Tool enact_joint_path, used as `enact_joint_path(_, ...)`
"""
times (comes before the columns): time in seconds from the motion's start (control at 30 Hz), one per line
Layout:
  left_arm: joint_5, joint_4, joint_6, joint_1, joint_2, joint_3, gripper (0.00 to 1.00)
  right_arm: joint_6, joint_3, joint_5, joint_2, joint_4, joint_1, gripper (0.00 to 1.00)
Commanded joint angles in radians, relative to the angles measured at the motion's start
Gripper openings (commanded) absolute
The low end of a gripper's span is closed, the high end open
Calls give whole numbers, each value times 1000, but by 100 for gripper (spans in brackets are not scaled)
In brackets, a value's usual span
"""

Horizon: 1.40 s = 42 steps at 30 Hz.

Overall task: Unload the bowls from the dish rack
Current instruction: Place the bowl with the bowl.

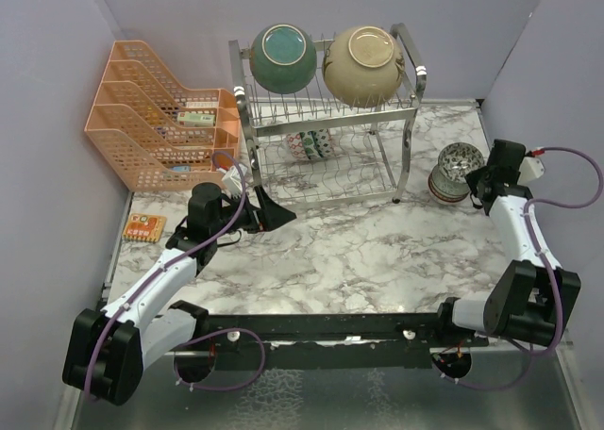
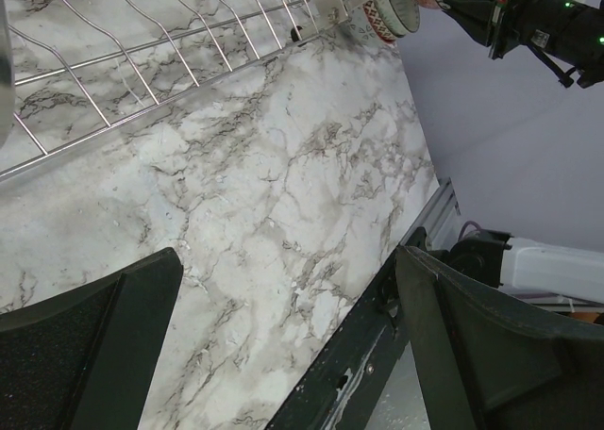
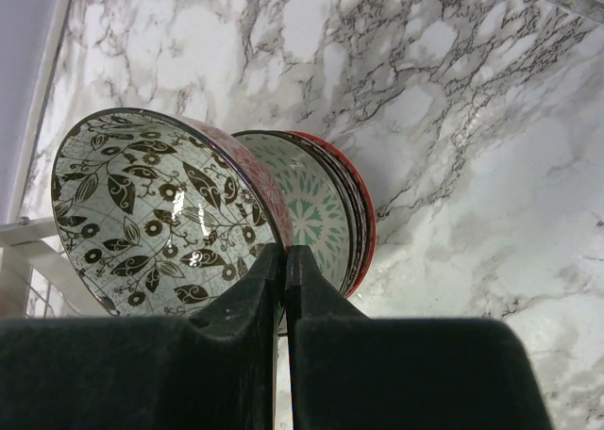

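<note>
Entry: dish rack (image 1: 330, 119), two-tier wire, at the far middle of the bench (image 1: 359, 251), with an orange mesh organizer (image 1: 156, 119) just beside it on the left. Upper tier: teal bowl (image 1: 283, 57) to the left and cream bowl (image 1: 363, 65) to the right, both propped on edge with their bases tipped up and toward the arms. Lower tier: small patterned bowls (image 1: 311, 145), standing on edge between the wires and apparently nested along the tier's length; the count cannot be told. On the bench, right of the rack: stack of small bowls (image 1: 455, 171), a leaf-patterned one held above it. Right gripper (image 1: 477, 183): fingers closed on the rim of the leaf-patterned bowl, holding it over that stack. Left gripper (image 1: 276, 208): jaws spread wide and empty, well above the bench, just before the rack's left front corner. Governing relation: the small patterned bowls lie ahead of the left gripper and a little to its right, inside the lower tier. The left arm is plainly the nearer, since the right stands beyond the rack's right leg. Judgement: a reach into the lower tier would need the spread jaws to straddle one upright rim.
</note>
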<state>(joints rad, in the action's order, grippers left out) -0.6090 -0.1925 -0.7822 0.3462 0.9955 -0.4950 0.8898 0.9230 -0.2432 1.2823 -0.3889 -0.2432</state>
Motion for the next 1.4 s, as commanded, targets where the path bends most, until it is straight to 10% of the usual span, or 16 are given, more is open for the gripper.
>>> enact_joint_path(0.0, -8, -26, 10, -4, 1, 11, 99, 29, 2, 46, 32, 49, -7, 1)
enact_joint_path(0.57, 7, -9, 16, -5, -8, 19, 99, 15, -37, 74, 99, 72, -7, 1)
enact_joint_path(1.37, 8, -15, 20, -5, -18, 34, 99, -56, -64, 54, -62, 80, -7, 52)
